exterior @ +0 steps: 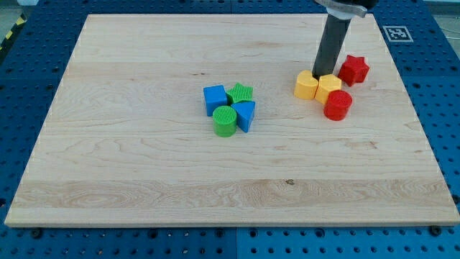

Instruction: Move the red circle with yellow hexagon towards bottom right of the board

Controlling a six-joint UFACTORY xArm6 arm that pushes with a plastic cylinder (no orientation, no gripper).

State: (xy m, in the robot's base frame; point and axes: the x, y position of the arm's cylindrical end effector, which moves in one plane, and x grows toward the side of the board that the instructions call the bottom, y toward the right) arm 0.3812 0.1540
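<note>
My tip [320, 74] is set touching the yellow hexagon [329, 87] on its top side, red circle [338, 105] beyond; no jaws exist. Push toward the board [144, 180]'s bottom-right corner is needed next.

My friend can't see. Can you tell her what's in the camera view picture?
My tip rests at the top edge of two yellow blocks, with a red circle just below them and a red star to their right. Mid-board, a blue cube, green star, green circle and blue triangle cluster together.
</note>
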